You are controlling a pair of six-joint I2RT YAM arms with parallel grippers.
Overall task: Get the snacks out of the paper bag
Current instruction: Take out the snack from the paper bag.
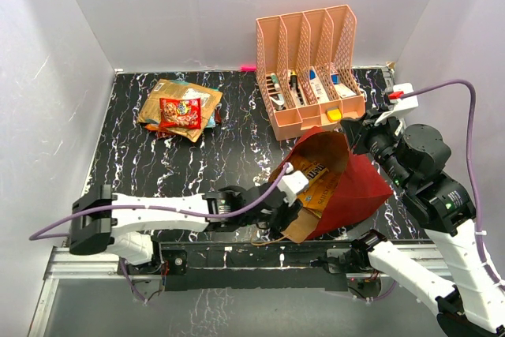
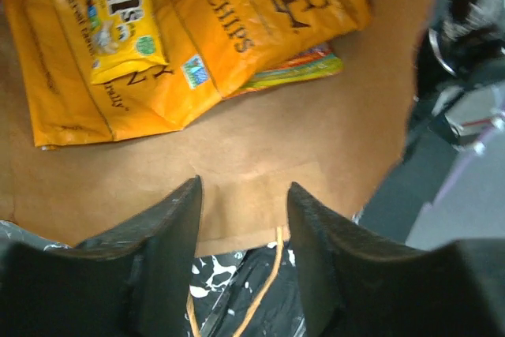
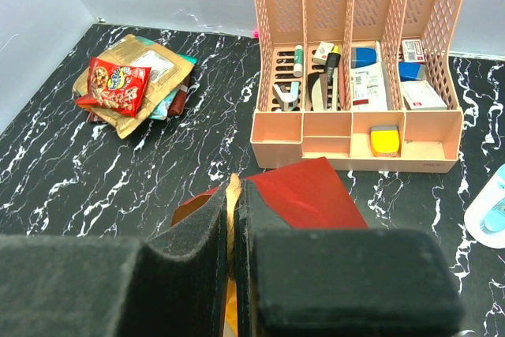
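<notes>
The dark red paper bag (image 1: pixel 359 183) is tipped over with its kraft-brown mouth facing left. My right gripper (image 1: pixel 357 133) is shut on a tan strip at the bag's top edge (image 3: pixel 234 187) and holds it up; red paper (image 3: pixel 312 195) shows just beyond the pads. My left gripper (image 2: pixel 243 187) is open and empty at the bag's mouth, over the brown inner wall (image 2: pixel 316 140) and a twine handle (image 2: pixel 264 290). Inside lie a yellow M&M's packet (image 2: pixel 118 13), an orange chips packet (image 2: pixel 260 5), and more under them. A pile of snacks (image 1: pixel 180 110) lies at the table's back left.
The peach mesh organizer (image 1: pixel 312 61) with pens and small items stands just behind the bag, and also shows in the right wrist view (image 3: pixel 355 116). A light-blue object (image 3: pixel 489 211) lies to the right of it. White walls enclose the black marbled table (image 1: pixel 134 171).
</notes>
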